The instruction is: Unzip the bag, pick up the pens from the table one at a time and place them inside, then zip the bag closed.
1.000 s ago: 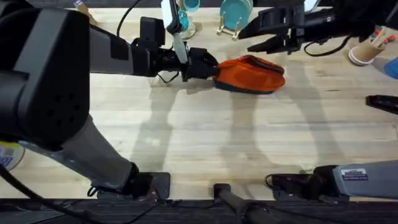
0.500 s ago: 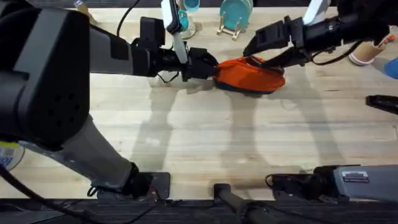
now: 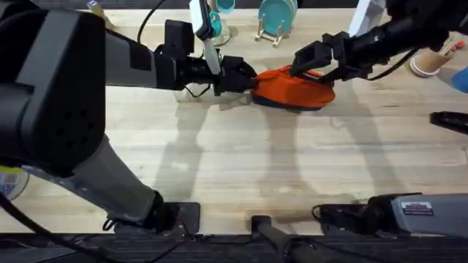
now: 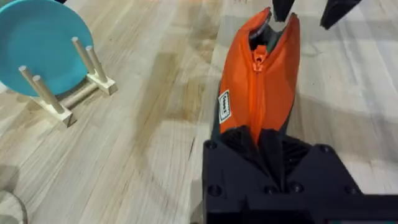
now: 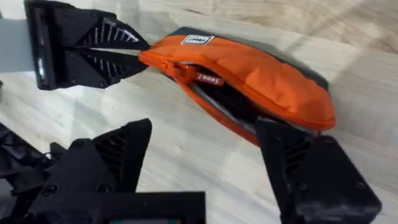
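The orange bag (image 3: 300,89) lies on the table (image 3: 234,161) at the back middle. My left gripper (image 3: 250,82) is shut on the bag's left end, seen close in the left wrist view with the bag (image 4: 261,81) stretching away from the gripper (image 4: 268,142). The zipper is partly open, and the dark lining (image 5: 224,99) shows through the slit of the bag (image 5: 261,68). My right gripper (image 3: 301,64) hovers open just over the bag's top; its fingers (image 5: 118,155) stand wide apart above the opening. The pens are out of view.
A teal plate on a wooden stand (image 3: 276,16) is just behind the bag, also the teal plate (image 4: 37,43) in the left wrist view. A pink cup with sticks (image 3: 433,58) stands at the back right. A dark object (image 3: 450,120) lies at the right edge.
My right gripper has come down and toward the front to hover over the bag. The left gripper and the bag have stayed put.
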